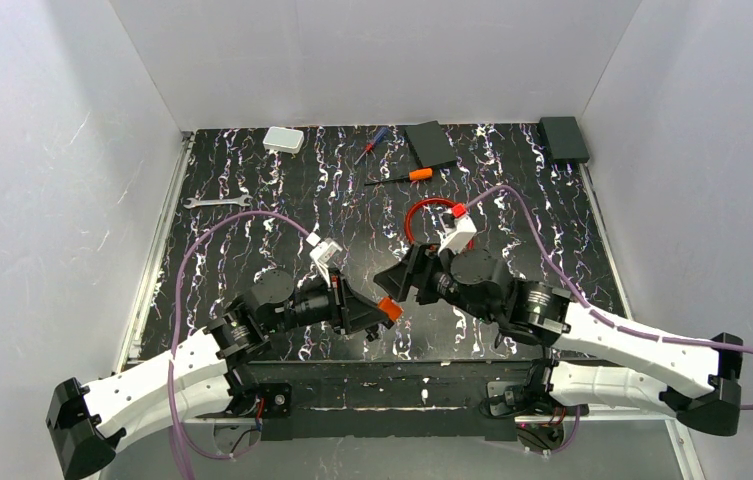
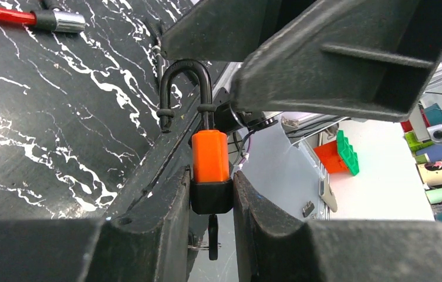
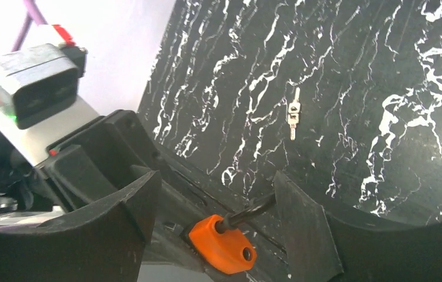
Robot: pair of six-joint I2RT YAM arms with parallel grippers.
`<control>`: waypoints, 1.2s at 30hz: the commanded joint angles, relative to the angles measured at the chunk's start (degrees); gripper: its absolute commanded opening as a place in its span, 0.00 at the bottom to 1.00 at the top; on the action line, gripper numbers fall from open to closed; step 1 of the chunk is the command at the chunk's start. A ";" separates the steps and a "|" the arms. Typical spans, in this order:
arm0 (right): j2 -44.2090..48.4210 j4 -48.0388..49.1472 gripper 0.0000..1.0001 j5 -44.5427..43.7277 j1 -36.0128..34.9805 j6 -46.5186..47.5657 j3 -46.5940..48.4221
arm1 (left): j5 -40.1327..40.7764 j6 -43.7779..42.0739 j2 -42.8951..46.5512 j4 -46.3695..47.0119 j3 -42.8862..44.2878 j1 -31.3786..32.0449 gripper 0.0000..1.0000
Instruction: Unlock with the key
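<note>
My left gripper [image 1: 377,312] is shut on an orange padlock with a black base [image 2: 209,155], held near the table's front edge. Its black shackle [image 2: 184,64] stands open: one leg hangs free, and the hole for it in the lock's top [image 3: 246,254] is empty. A thin black key head [image 2: 213,235] with a wire ring sticks out under the lock's base. My right gripper [image 1: 402,278] is open, and its fingers [image 3: 300,226] stand close to the shackle. A small silvery key [image 3: 293,110] lies flat on the table beyond.
A red cable [image 1: 422,212] lies coiled behind the right gripper. An orange-handled screwdriver [image 1: 402,177], a small red-and-blue screwdriver [image 1: 370,146], a white box [image 1: 283,139] and two black boxes [image 1: 430,142] lie at the back. A silver wrench [image 1: 217,202] lies at the left.
</note>
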State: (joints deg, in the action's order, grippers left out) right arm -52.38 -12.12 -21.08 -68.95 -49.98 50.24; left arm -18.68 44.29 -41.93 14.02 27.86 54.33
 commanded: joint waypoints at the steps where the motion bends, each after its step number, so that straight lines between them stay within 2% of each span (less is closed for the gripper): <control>1: -2.52 -4.73 0.78 0.04 -0.05 -2.84 4.19 | 0.04 -1.10 1.32 3.65 3.45 -0.10 0.00; 4: -2.86 -2.79 0.70 0.15 -0.05 -2.68 3.27 | 0.20 -1.32 1.11 3.64 3.16 -0.07 0.00; 6: -3.11 -2.91 0.68 0.07 -0.05 -2.57 3.48 | 0.50 -1.32 0.91 3.64 3.08 -0.10 0.00; 8: -3.45 -5.82 0.71 -1.41 -0.05 -3.33 4.82 | 0.73 -1.44 0.96 3.60 3.15 -0.05 0.00; 11: -3.16 -12.30 0.82 -6.06 -0.05 -6.23 6.97 | 1.31 -2.18 1.51 2.99 3.42 -0.09 0.00; 15: -1.29 -11.98 0.82 -7.34 -0.05 -8.36 5.55 | 1.98 -2.78 1.49 2.07 3.76 -0.09 0.00; 22: -5.48 -7.64 0.68 -1.75 -0.05 -9.03 4.96 | 1.48 -2.98 -0.05 2.15 4.48 -0.09 0.00; 26: -6.24 -3.98 0.53 -1.68 -0.05 -7.92 4.19 | 1.21 -2.54 0.13 2.15 4.48 -0.04 0.00; 31: -4.83 3.77 0.38 -0.86 -0.05 -2.15 1.95 | 1.10 -1.68 1.41 2.15 3.67 -0.05 0.00; 36: -1.00 17.29 0.23 4.35 -0.05 7.49 -4.53 | 0.94 -0.07 3.30 2.47 2.89 -0.10 0.00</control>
State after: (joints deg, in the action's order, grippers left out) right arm -56.88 -8.78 -21.15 -68.75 -52.07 49.65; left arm -17.39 42.89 -41.30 12.75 29.43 54.35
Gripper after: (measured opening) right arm 0.289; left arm 0.243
